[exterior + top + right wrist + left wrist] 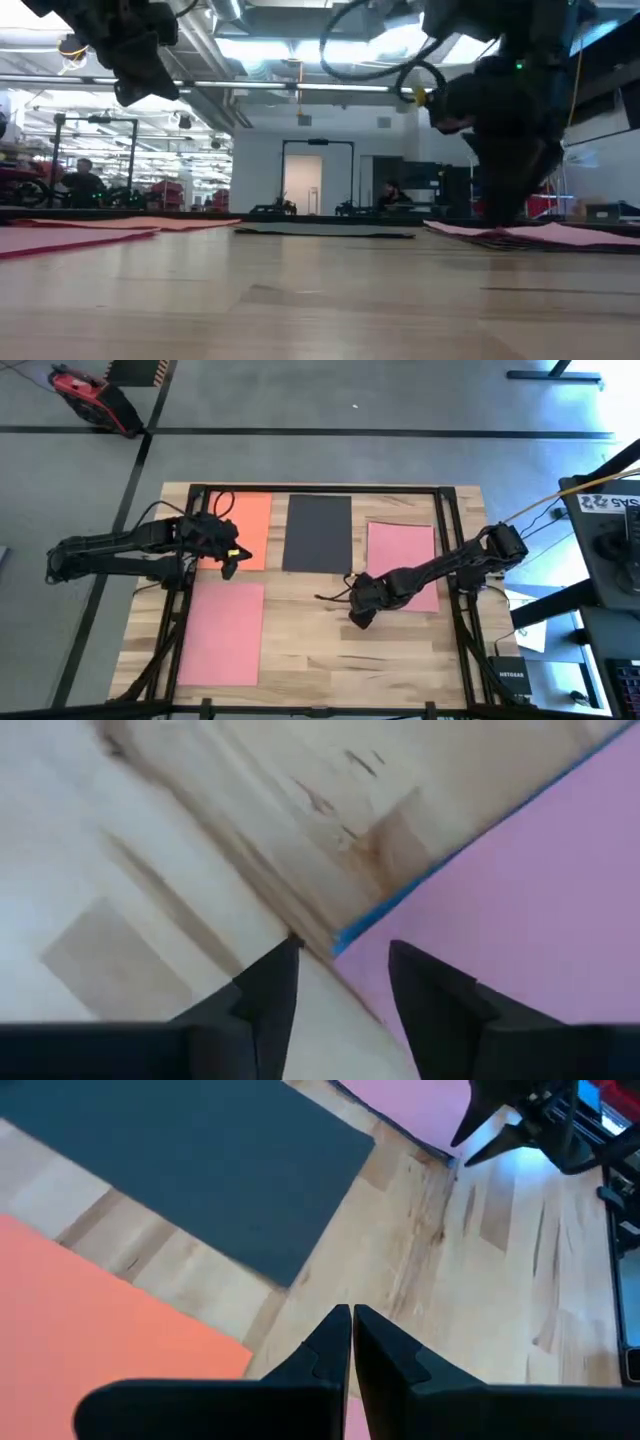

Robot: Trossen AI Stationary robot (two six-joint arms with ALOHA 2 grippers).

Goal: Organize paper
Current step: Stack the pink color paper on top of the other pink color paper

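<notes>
Right gripper (358, 616), centre frame: fingers parted, empty, at corner of matte pink sheet (403, 564) over blue sheet (420, 883). Left gripper (229, 565), centre left: fingers closed, empty, over orange sheet (243, 525).

1. The orange sheet (247, 530) is showing plain matte orange.
2. The black sheet (318, 532) is showing flat black.
3. Two pink sheets (223, 632) (402, 555) are showing plain pink.
4. A blue edge (440, 870) is peeking from under the pink.
5. The wooden tabletop (330, 645) is showing pale, streaked grain.
</notes>
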